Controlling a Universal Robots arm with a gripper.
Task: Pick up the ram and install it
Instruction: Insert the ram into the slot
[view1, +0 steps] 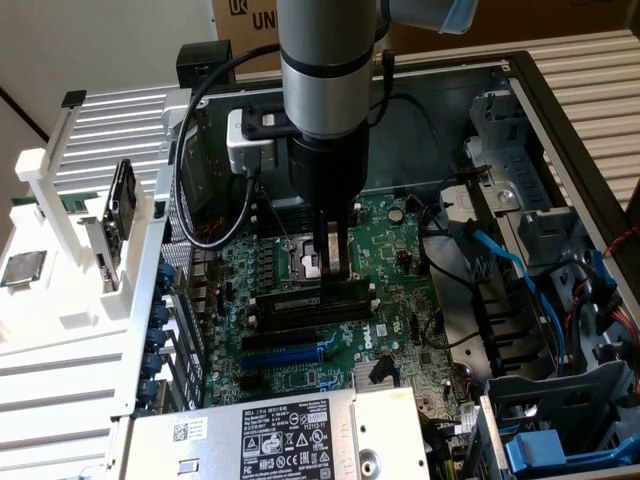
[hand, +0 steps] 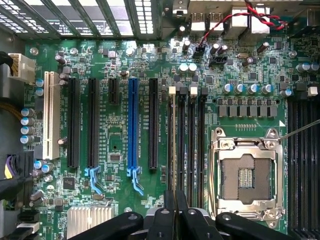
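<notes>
Gripper (view1: 335, 268) is down inside the case (view1: 520, 90), over the middle of the board (hand: 115, 145). Fingers are narrow and look pinched on the ram (hand: 174, 150) at mid-length.

From the wrist view the ram is edge-on, a thin line running along the outermost memory slot (hand: 173, 120), the one farthest from the socket (hand: 247, 175). It is well apart from the blue slot (hand: 132, 125). In the exterior view the ram (view1: 300, 297) lies low along the memory slot farthest from the socket. I can't tell whether it is seated or only resting on top.

Judgement: this is the seating step.
- Strip should stay dead parallel to the slot, both ends level, no lean toward the neighbour slots (hand: 192, 150).
- Push should go straight down through the middle, so neither end goes in first.
- White end clips (hand: 172, 90): can't tell if open or latched, worth checking.
- Notch alignment isn't visible.
- Risk is a skewed press bending the strip or only one end catching.
</notes>
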